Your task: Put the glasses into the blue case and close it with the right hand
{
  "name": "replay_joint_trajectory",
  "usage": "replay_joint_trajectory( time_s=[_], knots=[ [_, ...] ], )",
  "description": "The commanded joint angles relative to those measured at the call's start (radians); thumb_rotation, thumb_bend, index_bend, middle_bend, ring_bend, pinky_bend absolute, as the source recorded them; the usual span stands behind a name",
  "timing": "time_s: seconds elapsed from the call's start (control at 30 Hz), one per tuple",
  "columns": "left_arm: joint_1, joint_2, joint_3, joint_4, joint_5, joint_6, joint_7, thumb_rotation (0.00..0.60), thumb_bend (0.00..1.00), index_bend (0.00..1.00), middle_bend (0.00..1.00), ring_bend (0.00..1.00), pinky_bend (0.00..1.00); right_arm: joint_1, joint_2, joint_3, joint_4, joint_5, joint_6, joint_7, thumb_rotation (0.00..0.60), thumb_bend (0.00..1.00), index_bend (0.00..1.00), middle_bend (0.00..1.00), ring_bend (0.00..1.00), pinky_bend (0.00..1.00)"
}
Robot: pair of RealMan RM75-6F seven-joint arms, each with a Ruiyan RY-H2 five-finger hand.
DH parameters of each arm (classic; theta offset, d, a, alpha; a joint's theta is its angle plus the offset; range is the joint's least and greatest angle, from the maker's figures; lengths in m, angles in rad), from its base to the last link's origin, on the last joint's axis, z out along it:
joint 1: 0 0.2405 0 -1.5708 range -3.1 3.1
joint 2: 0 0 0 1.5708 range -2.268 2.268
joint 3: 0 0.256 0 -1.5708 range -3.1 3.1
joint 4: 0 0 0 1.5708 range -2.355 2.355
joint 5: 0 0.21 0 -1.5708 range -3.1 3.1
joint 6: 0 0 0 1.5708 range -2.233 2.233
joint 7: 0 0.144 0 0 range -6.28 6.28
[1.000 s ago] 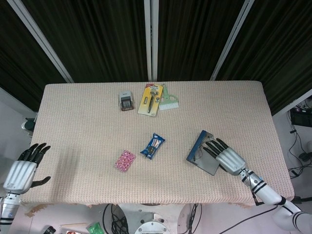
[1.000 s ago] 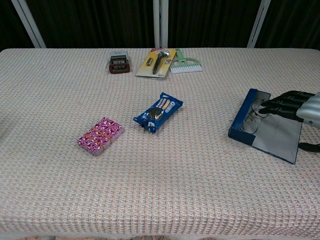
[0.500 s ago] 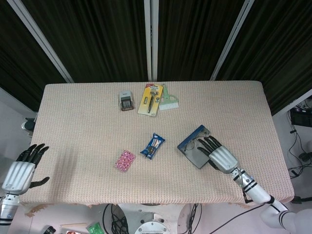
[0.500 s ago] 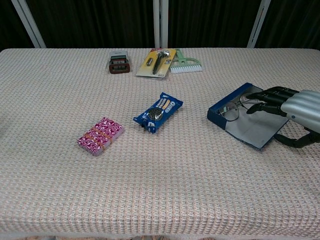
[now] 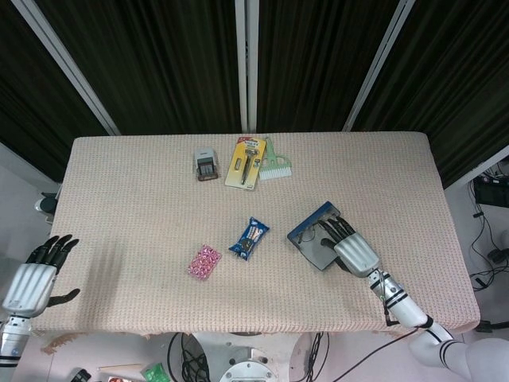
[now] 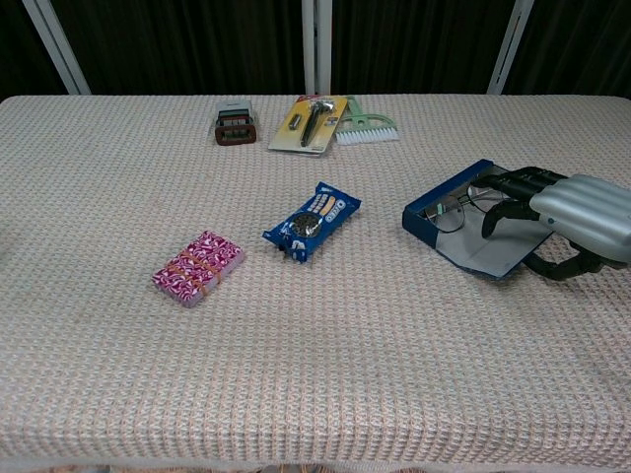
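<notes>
The blue case (image 5: 307, 224) (image 6: 440, 198) lies open on the right part of the table, with its grey inner lid (image 6: 491, 253) flat toward me. Inside the blue tray lie the glasses (image 6: 452, 213) (image 5: 312, 233), thin wire frames. My right hand (image 5: 351, 249) (image 6: 578, 209) reaches over the lid from the right. Its fingertips (image 6: 499, 184) rest at the tray's edge by the glasses, and the thumb is spread beside the lid's near edge. My left hand (image 5: 35, 275) hovers off the table's near left corner with its fingers apart, holding nothing; the chest view does not show it.
A blue snack packet (image 5: 250, 238) (image 6: 313, 219) and a pink patterned box (image 5: 204, 262) (image 6: 197, 267) lie mid-table. At the far edge sit a small brown-grey item (image 5: 206, 165), a yellow carded tool (image 5: 246, 161) and a green brush (image 5: 274, 163).
The open case has slid left and turned across the table under my right hand, which moved left with it. The left hand has stayed put.
</notes>
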Motion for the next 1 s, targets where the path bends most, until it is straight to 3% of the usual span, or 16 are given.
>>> replay_joint_trajectory(
  time_s=[0.03, 0.33, 0.53, 0.77, 1.0],
  knots=[
    [0.001, -0.001, 0.000, 0.002, -0.001, 0.001, -0.003, 0.598, 0.00, 0.11, 0.08, 0.07, 0.19, 0.002, -0.007, 0.005, 0.005, 0.003, 0.008, 0.001, 0.600, 0.44, 0.47, 0.00, 0.00, 0.00],
    [0.001, -0.002, 0.001, 0.008, 0.001, 0.000, -0.011, 0.598, 0.00, 0.11, 0.08, 0.07, 0.19, -0.015, -0.012, 0.003, 0.036, -0.002, 0.064, 0.010, 0.600, 0.44, 0.70, 0.00, 0.00, 0.00],
    [0.003, 0.000, 0.001, 0.007, 0.001, 0.003, -0.013, 0.598, 0.00, 0.11, 0.08, 0.07, 0.19, -0.063, 0.048, -0.016, 0.027, -0.022, 0.166, 0.035, 0.600, 0.44, 0.86, 0.00, 0.00, 0.00],
    [-0.002, -0.005, 0.004, 0.006, 0.007, -0.004, -0.012, 0.599, 0.00, 0.11, 0.08, 0.07, 0.19, -0.121, 0.131, -0.047, -0.010, -0.046, 0.250, 0.021, 0.600, 0.43, 0.90, 0.00, 0.00, 0.00],
    [-0.010, -0.002, 0.003, -0.009, 0.017, -0.006, 0.001, 0.600, 0.00, 0.11, 0.08, 0.07, 0.19, -0.101, 0.107, -0.044, -0.005, -0.064, 0.236, 0.000, 0.600, 0.43, 0.90, 0.00, 0.00, 0.00]
  ],
)
